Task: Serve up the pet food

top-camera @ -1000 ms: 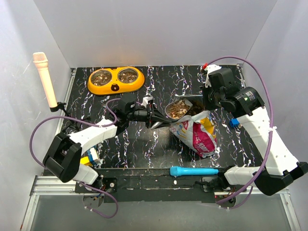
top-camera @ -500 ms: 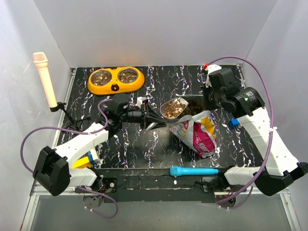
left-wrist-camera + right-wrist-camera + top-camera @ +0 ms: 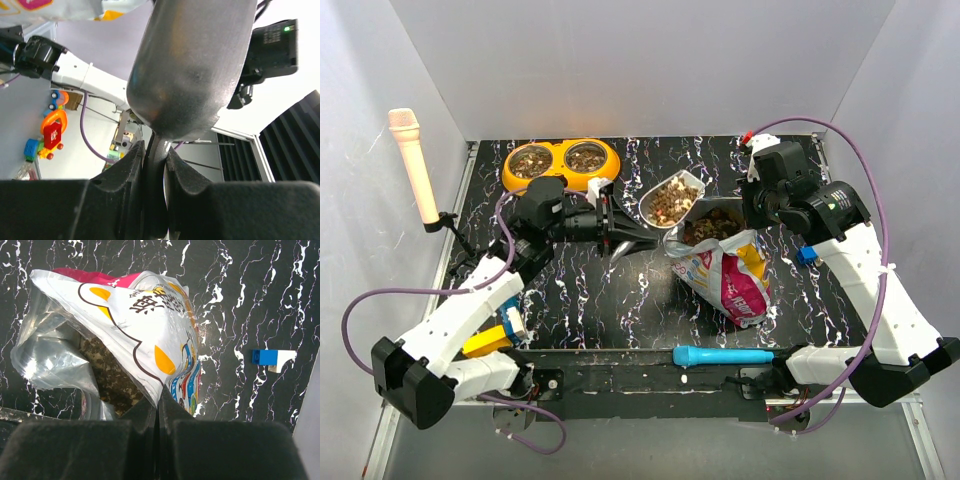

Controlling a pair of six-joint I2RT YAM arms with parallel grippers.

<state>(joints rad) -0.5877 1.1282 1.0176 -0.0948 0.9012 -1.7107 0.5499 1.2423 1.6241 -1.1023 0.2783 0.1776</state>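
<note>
Left gripper [image 3: 155, 152], clenched on the scoop [image 3: 190, 65] handle, holds heaped pet food [image 3: 670, 198] above the table between the orange bowl [image 3: 558, 160] and the pouch [image 3: 150, 315] mouth; right gripper [image 3: 159, 411] pinches the pouch rim.

The black, white-veined table [image 3: 620, 300] is bearing an orange double bowl [image 3: 558, 158] (far-left corner) and a silvery printed pouch [image 3: 735, 285] nearer its right edge.
</note>
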